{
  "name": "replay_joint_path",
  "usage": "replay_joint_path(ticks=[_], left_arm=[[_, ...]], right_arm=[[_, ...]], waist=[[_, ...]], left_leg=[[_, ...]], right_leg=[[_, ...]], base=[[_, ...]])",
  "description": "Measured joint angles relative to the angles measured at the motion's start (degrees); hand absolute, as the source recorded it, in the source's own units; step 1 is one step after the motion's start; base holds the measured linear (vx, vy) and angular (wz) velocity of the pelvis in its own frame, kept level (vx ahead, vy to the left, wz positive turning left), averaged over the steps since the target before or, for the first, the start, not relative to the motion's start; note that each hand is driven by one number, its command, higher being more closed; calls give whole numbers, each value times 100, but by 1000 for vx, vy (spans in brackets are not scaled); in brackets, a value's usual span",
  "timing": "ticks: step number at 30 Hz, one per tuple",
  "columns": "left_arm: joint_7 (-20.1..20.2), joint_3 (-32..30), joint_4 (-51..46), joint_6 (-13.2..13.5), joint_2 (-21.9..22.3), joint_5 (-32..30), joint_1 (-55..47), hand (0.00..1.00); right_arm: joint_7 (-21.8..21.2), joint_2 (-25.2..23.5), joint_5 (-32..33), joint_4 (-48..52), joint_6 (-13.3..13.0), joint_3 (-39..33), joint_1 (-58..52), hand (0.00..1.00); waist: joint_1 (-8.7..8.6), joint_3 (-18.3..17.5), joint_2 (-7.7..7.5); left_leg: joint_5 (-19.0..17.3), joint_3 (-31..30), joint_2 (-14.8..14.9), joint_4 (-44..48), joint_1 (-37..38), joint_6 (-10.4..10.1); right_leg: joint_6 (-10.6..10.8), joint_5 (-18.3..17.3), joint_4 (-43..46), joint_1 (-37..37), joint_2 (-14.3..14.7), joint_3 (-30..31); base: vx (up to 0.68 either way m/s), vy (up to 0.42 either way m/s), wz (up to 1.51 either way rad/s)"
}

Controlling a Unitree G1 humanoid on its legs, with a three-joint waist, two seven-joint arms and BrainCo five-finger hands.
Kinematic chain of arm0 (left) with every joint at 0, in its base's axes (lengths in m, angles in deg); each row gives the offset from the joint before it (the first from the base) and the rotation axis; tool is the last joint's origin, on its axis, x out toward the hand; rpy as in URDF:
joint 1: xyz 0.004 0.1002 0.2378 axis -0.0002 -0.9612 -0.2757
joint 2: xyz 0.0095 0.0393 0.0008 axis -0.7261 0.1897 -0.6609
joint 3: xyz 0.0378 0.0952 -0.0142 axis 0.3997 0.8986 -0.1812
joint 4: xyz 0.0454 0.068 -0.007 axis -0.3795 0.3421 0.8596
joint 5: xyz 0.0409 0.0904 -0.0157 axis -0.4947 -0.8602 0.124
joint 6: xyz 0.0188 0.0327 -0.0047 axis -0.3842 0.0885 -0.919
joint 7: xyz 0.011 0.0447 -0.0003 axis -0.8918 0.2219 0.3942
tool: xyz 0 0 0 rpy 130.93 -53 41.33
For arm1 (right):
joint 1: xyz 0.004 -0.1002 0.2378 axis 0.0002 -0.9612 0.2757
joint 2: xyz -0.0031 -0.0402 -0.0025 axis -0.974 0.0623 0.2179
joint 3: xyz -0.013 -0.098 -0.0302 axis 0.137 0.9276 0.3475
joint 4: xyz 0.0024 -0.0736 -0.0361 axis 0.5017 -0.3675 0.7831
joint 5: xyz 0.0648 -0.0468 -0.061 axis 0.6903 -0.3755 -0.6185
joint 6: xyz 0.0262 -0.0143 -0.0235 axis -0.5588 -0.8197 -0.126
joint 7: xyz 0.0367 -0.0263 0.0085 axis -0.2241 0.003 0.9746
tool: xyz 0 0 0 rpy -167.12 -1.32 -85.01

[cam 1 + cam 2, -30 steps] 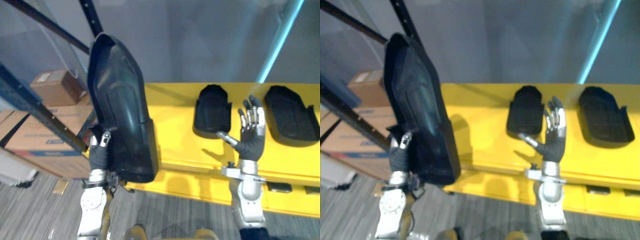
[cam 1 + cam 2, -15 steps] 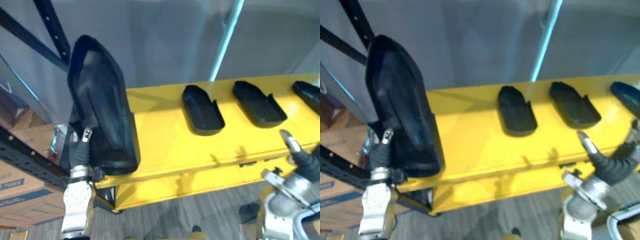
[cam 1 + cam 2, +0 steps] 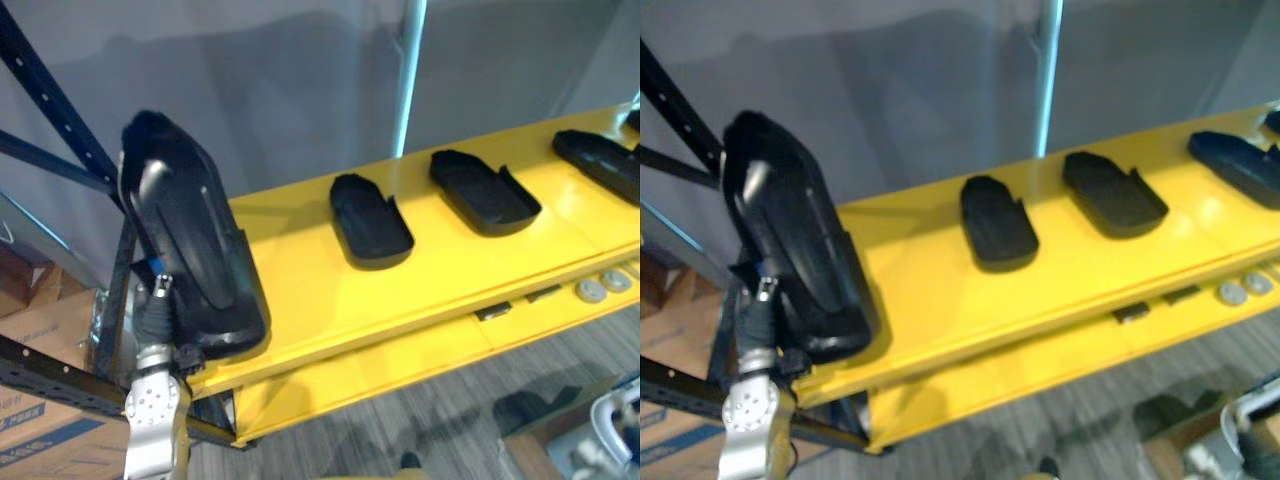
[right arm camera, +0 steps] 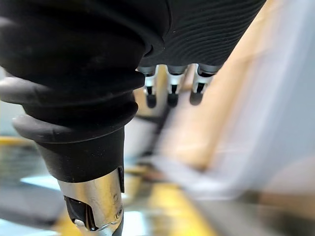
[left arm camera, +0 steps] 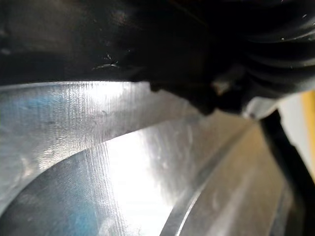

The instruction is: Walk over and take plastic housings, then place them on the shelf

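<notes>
A large black plastic housing (image 3: 190, 250) stands upright at the left end of the yellow shelf (image 3: 300, 290), its lower end over the shelf's front corner. My left hand (image 3: 155, 312) is shut on its lower edge from below, thumb on the near side and fingers behind it. Four more black housings lie flat along the shelf: one in the middle (image 3: 370, 220), one further right (image 3: 485, 190), two at the right edge (image 3: 600, 165). My right hand (image 4: 170, 93) appears in its wrist view with fingers straight and nothing in them.
Dark rack uprights (image 3: 50, 110) and a cross beam (image 3: 60, 375) stand at the shelf's left end. Cardboard boxes (image 3: 40, 440) sit below them. A teal pole (image 3: 405, 80) rises behind the shelf. Two silver discs (image 3: 600, 287) are on the lower yellow shelf. Grey floor lies in front.
The camera has swung, so the shelf now runs off to the upper right. My right hand has dropped away from the shelf. The left hand still holds the housing, lower against the shelf's end.
</notes>
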Motion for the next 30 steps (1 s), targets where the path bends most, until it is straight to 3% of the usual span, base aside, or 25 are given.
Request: replay_joint_path(ticks=[3,5,6,10,14,22,30], left_arm=[[162,141,597,-528,-253,-37,372,100],[175,290,1031,-684,-496,-69,677,100],[209,479,1545,-880,-786,-75,1001,100],[230,716,2592,-1227,-1194,-76,1670,100],[289,820,3235,-1427,-1476,-71,2195,100],[498,975,4821,-1725,-2136,-80,3371,100],[838,1223,5427,-1981,-2231,-136,4014,100]], right_arm=[[-908,-61,265,-1680,747,16,-17,0],[-1207,-115,263,-2043,970,30,38,0],[-1492,-118,262,-2293,1130,144,54,0],[-1814,-90,527,-2524,1364,324,250,0],[-2038,27,591,-2610,1468,540,408,0],[-2160,280,594,-2932,1605,648,619,0],[-2257,378,588,-2992,1668,647,646,0]], waist=[[24,-110,-52],[59,-131,-22],[61,-142,-82],[62,-183,-169],[82,-184,-223],[39,-137,-146],[-14,-127,-139]], left_leg=[[129,29,-38,-281,109,12],[200,23,-64,-362,203,10],[249,-17,-78,-434,219,21],[308,-51,-88,-519,236,17],[308,-50,-103,-521,285,17],[309,-49,-107,-509,288,17],[307,-45,-87,-436,295,16]], right_leg=[[-33,-27,0,23,-4,-31],[-40,-31,-1,70,-17,-55],[-63,-45,-3,86,-20,-129],[-93,-63,-12,90,-16,-185],[-98,-66,-39,104,-19,-190],[-91,-61,-79,138,-19,-266],[-96,-64,-75,188,-20,-319]], base=[[4,-2,7],[-2,4,7],[-5,1,12],[-4,-2,5],[0,0,0],[0,0,0],[-19,0,0]])
